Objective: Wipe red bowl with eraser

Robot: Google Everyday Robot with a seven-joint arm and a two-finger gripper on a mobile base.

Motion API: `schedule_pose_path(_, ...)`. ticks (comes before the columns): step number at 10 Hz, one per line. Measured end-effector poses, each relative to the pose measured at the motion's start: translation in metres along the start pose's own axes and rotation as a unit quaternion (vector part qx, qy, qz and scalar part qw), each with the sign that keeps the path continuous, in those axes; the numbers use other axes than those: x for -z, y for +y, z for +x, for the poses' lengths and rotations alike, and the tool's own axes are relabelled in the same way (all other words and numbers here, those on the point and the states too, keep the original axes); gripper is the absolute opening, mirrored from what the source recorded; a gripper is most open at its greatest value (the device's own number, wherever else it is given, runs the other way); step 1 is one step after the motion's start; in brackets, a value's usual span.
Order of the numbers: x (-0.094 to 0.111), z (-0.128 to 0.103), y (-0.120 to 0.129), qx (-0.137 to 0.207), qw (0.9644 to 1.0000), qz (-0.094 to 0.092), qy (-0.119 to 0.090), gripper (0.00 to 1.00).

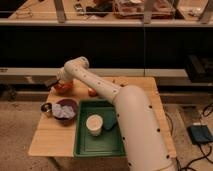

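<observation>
Wiping red bowl at far left corner of surface; my end effector just above its rim, eraser seemingly there, grip state unclear. Press lightly, sweep inside, avoid tipping bowl.

The red bowl is a small, round, orange-red dish sitting upright at the far left corner of the desk, partly hidden behind the arm's end. The gripper hangs right over the bowl's left rim. At its tip sits a small dark block, the eraser, tilted and low above the bowl's edge; whether it touches the bowl cannot be made out.
</observation>
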Motion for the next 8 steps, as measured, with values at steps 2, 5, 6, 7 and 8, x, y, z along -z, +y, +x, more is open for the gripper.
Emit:
schedule_pose_path(2,0.012,-0.014,0.015,0.011,0.9997,-0.019,-0.008,0.00)
schedule_pose_path(5,0.028,-0.012,0.036,0.014,0.9993,-0.033,-0.008,0.00)
schedule_pose_path(6,0.034,-0.011,0.041,0.014,0.9992,-0.037,-0.005,0.00)
schedule_pose_path(7,0.044,-0.005,0.047,0.010,0.9992,-0.039,0.003,0.00)
schedule_pose_path(8,0.051,-0.001,0.050,0.007,0.9992,-0.039,0.010,0.00)
